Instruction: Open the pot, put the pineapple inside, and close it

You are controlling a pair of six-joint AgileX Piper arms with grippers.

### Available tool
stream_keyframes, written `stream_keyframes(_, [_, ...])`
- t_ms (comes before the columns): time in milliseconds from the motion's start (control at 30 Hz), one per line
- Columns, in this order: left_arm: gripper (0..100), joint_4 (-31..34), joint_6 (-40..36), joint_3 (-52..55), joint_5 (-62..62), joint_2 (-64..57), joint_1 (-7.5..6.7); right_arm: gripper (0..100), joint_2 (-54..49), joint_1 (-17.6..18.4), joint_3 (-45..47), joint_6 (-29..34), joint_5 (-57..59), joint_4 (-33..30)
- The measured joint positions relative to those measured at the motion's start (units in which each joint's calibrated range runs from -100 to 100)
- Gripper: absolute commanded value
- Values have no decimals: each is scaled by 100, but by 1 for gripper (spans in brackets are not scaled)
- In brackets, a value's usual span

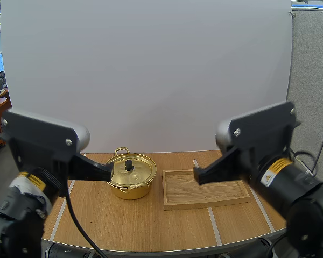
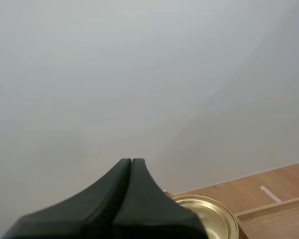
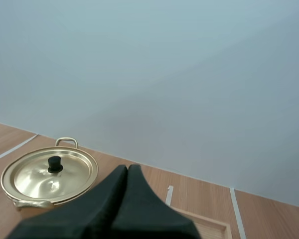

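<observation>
Two grippers, and both are closed up tight with nothing in them. The left gripper (image 1: 110, 171) has its fingers pressed into one black wedge, and it's the same story for the right gripper (image 1: 197, 176). Both hang above the table (image 1: 151, 226).

The pot (image 1: 130, 192) sits on the wood just left of the middle, with its lid (image 1: 140, 170) on. A shallow wooden tray (image 1: 204, 205) lies beside it to the right, near it but not touching.

My guess on handling: the pot is thin, shiny gold metal, so probably light, stiff and a bit slippery. The obvious place to grab is the little black knob (image 1: 128, 164) in the centre of the lid. It's small, so the pinch needs to be square on it or it will slip off. A pot that light might also skate on the table when the lid comes up. The loop handles on the rim look like a good spot for the other arm to steady it.

Hard to make out:
- From the high camera, the left gripper's tip covers the pot's left edge. I can't say whether it's touching or just floating in front.
- The right gripper covers the tray's far-right corner.
- The lid hides the inside of the pot.
- Where the pineapple is, I honestly can't tell.
</observation>
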Motion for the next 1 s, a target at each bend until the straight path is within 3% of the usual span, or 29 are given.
stream_keyframes(167, [0, 36, 0, 1078, -878, 0, 0, 0, 0, -143, 744, 9, -364, -222])
stream_keyframes(533, [0, 36, -227, 2594, -3280, 0, 0, 0, 0, -569, 2080, 9, -2725, -148])
stream_keyframes(767, [0, 36, -448, 2664, -3204, 0, 0, 0, 0, -610, 2430, 9, -2733, -4])
stream_keyframes(1000, [0, 36, -557, 2664, -1696, 0, 0, 0, -13, -610, 2444, 9, -1707, 32])
